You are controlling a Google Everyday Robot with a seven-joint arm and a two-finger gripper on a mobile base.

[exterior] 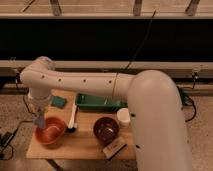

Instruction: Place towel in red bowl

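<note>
The red bowl point(50, 131) sits on the front left of the wooden table point(85, 145). My gripper point(37, 111) hangs at the end of the white arm, just above the bowl's left rim. It is shut on a small pale blue towel point(39, 121). The towel dangles from the gripper over the bowl's left edge, and its lower tip is close to the rim.
A dark brown bowl point(106, 129) stands right of the red bowl, with a white cup point(123, 116) behind it. A green tray point(99, 102) lies at the back, a teal sponge point(58, 101) at the back left. A white brush point(73, 118) and a small box point(114, 148) lie nearby.
</note>
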